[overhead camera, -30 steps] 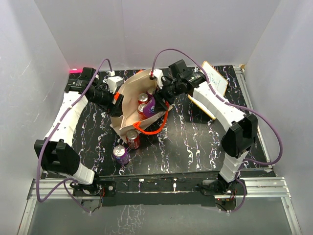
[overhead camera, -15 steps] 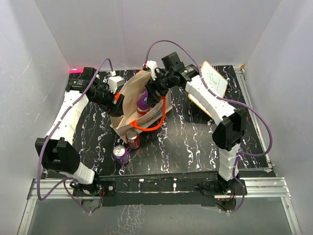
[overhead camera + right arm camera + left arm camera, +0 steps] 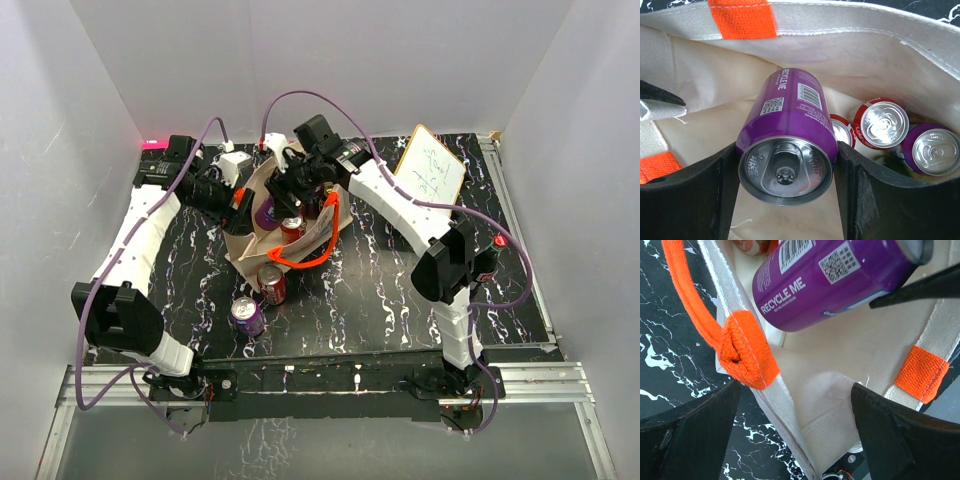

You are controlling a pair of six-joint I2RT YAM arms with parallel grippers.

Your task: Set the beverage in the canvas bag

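The beige canvas bag (image 3: 318, 228) with orange handles (image 3: 300, 262) stands open at the table's middle back. My right gripper (image 3: 277, 192) is shut on a purple can (image 3: 268, 213) and holds it tilted inside the bag's mouth, above the floor. The right wrist view shows the can (image 3: 790, 135) gripped between both fingers (image 3: 700, 195), top towards the camera. My left gripper (image 3: 795, 390) is open, astride the bag's left rim (image 3: 785, 405), with the can (image 3: 825, 280) just beyond it.
Two red cans (image 3: 884, 123) and another purple can (image 3: 932, 150) stand inside the bag. A red can (image 3: 271, 284) and a purple can (image 3: 247, 315) stand on the table in front of it. A white board (image 3: 430, 170) lies at the back right.
My right gripper has carried the purple can leftward into the bag's left half. The left gripper has stayed at the bag's rim.
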